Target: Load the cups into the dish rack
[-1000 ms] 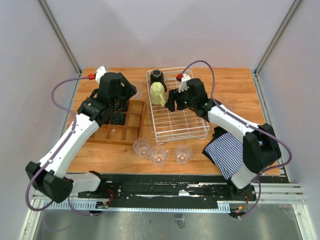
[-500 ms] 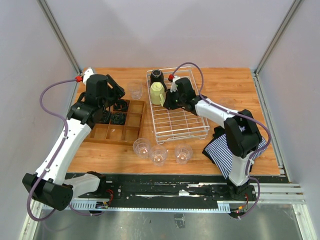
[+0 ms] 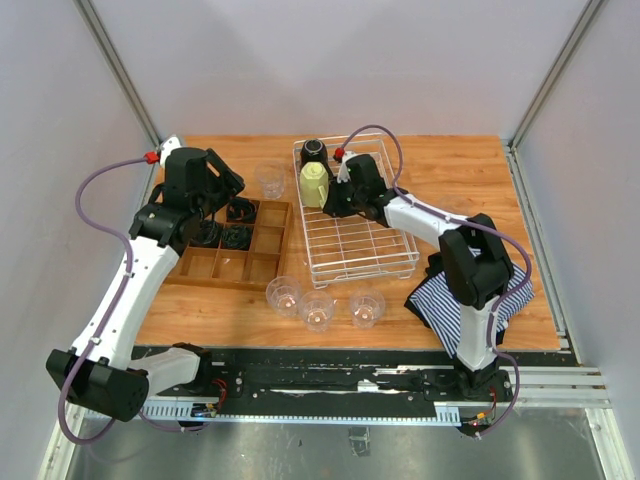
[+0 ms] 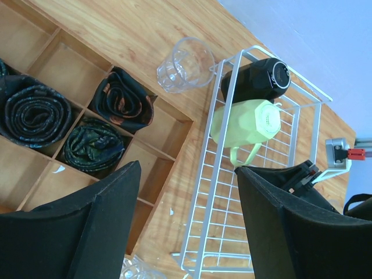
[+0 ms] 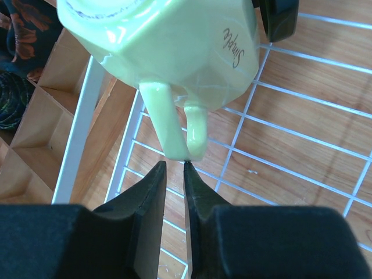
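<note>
The white wire dish rack (image 3: 400, 262) stands mid-table. In its far left corner lie a black mug (image 3: 314, 150) and a pale yellow-green mug (image 3: 314, 185). My right gripper (image 3: 336, 202) is inside the rack. In the right wrist view it (image 5: 174, 164) is shut with only a slit between the fingers, empty, tips touching the end of the yellow-green mug's (image 5: 168, 40) handle. My left gripper (image 4: 189, 168) is open and empty above the wooden tray's back edge. One clear tumbler (image 3: 268, 180) stands left of the rack. Three tumblers (image 3: 318, 310) stand in front of it.
A brown wooden compartment tray (image 3: 262, 268) holding rolled dark ties (image 4: 29, 113) lies left of the rack. A striped cloth (image 3: 455, 300) lies at the front right, beside the right arm. Grey walls close in the table.
My right gripper has moved left inside the rack up to the yellow-green mug's handle. My left arm has swung left, back over the wooden tray.
</note>
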Tool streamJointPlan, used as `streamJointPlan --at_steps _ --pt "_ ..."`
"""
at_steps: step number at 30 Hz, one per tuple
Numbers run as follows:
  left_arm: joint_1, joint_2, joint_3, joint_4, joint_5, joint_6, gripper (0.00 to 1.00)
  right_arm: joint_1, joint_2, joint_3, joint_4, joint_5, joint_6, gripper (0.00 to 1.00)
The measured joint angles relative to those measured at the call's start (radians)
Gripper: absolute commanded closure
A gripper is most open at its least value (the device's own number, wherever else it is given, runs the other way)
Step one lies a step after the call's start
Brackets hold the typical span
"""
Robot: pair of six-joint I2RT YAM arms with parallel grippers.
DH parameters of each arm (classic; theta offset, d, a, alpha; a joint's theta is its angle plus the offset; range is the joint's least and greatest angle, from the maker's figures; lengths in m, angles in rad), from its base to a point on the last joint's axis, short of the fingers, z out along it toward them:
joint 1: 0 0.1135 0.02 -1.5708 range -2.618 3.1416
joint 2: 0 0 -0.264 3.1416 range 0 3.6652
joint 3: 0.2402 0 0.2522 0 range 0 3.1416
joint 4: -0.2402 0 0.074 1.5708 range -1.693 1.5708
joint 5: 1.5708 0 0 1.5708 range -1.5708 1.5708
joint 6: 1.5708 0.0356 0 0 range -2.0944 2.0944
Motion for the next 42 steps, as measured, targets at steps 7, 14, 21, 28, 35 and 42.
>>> streamJointPlan --at_steps 7,14,21,28,35,42 --pt "0.007 0.016 0.0 0.001 0.014 0.0 0.28 -0.002 0.01 0.008 -0.008 0.003 0.0 0.83" --pt "0.009 0.053 0.0 0.003 0.036 0.0 0.28 -0.013 0.01 0.011 -0.01 0.016 -0.009 0.84" --pt "0.009 0.073 0.0 0.013 0.051 0.0 0.28 -0.024 0.01 0.011 -0.014 0.045 -0.026 0.85" --pt "0.023 0.104 0.002 0.016 0.063 0.001 0.27 -0.035 0.008 0.016 -0.027 0.05 -0.042 0.79" --pt "0.129 0.294 0.148 -0.002 0.128 0.04 0.38 -0.042 -0.137 -0.082 -0.045 0.05 -0.054 0.58" --pt "0.153 0.674 0.456 -0.089 0.168 0.156 0.47 -0.06 -0.39 -0.126 -0.082 0.051 -0.085 0.42"
